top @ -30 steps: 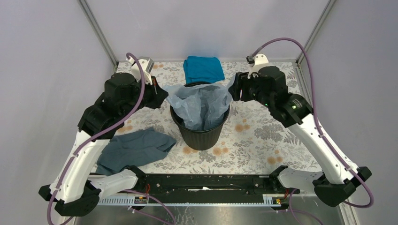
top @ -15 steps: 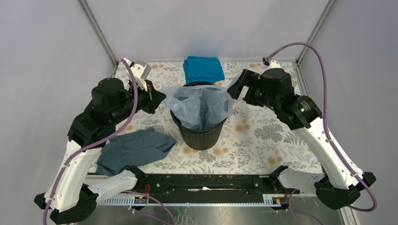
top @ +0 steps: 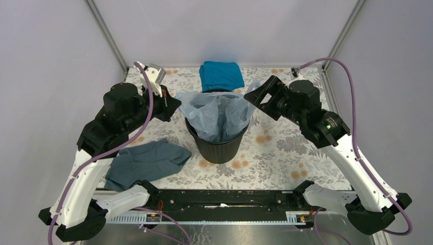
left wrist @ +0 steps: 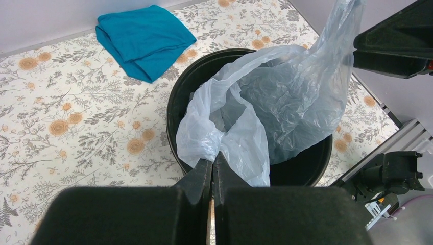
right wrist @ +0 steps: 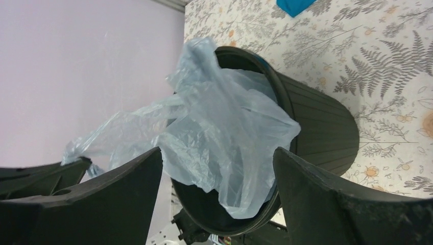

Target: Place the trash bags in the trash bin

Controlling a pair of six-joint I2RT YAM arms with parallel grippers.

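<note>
Plainly the bag (top: 217, 115) is only half settled. Its lower part hangs inside the black bin (top: 219, 148), which stands upright in the middle of the flowered table (top: 291, 148), while its mouth bunches above the rim and spills over both sides. The left gripper (top: 172, 104) sits just beside the bin's left rim with its jaws pressed tight together. In the left wrist view a fold of the film runs right down to the tips, so it looks to be pinching that edge of the bag, most likely to hold the mouth outward and stop the film sliding away. The right gripper (top: 257, 92) hovers at the opposite rim with its jaws spread wide and nothing between them. The bag's right flap stands up near it but, as far as the right wrist view shows, apart from both fingers. That position suggests it is there to work the flap, either by taking a hold or by pushing the film down. Being light and wrinkly, the film holds a puffed shape rather than dropping, which is why so much sits above the rim. A folded teal cloth (top: 221, 75) lies behind the bin and a grey cloth (top: 145, 162) at the near left, both apart from the bin and no part of the job.
</note>
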